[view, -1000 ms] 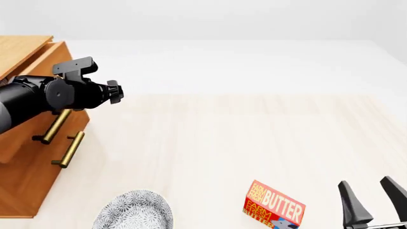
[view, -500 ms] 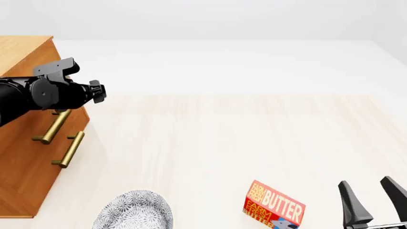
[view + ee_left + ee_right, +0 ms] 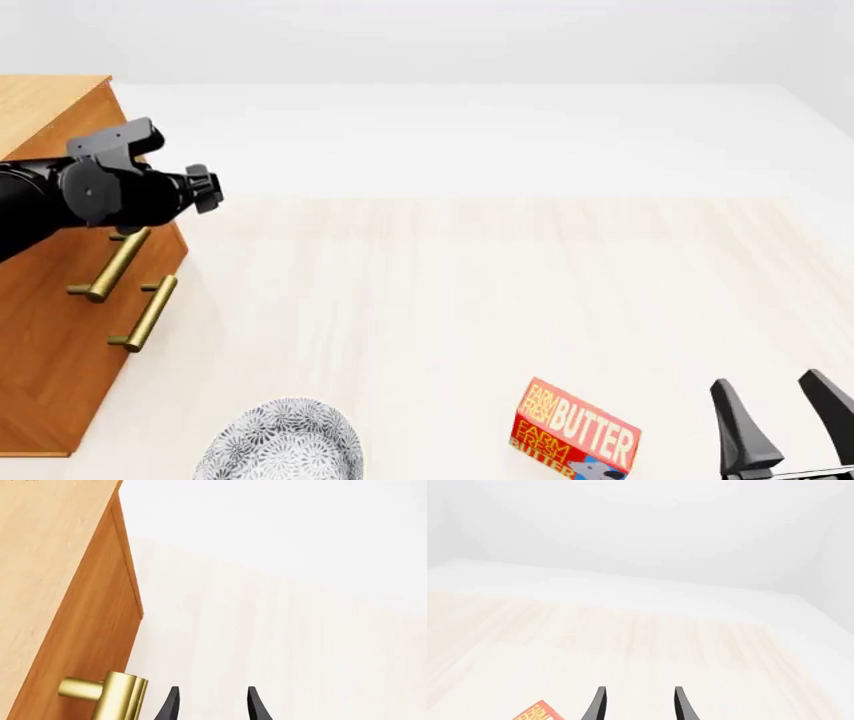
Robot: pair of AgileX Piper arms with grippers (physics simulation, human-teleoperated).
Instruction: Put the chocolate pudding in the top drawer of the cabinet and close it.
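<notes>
The cabinet (image 3: pixel 54 380) stands at the left edge of the table, both drawers flush with its front. The top drawer (image 3: pixel 67 255) is shut, and its brass handle (image 3: pixel 114 263) lies just under my left arm. My left gripper (image 3: pixel 203 190) is open and empty in front of the cabinet's upper corner. In the left wrist view its fingertips (image 3: pixel 172 705) are apart beside a brass handle end (image 3: pixel 110 695) and the cabinet front (image 3: pixel 87 630). My right gripper (image 3: pixel 781 420) is open and empty at the near right, also seen in its wrist view (image 3: pixel 639 705). The chocolate pudding is out of view.
A red-and-yellow butter box (image 3: pixel 574 432) lies near the front edge, left of my right gripper; its corner shows in the right wrist view (image 3: pixel 537 712). A grey patterned plate (image 3: pixel 283 442) sits at the front left. The lower drawer's handle (image 3: pixel 147 312) juts from the cabinet.
The top drawer, standing out a second ago, is now flush with the cabinet. My left arm moved left toward the cabinet, then held still. The right arm has not moved.
</notes>
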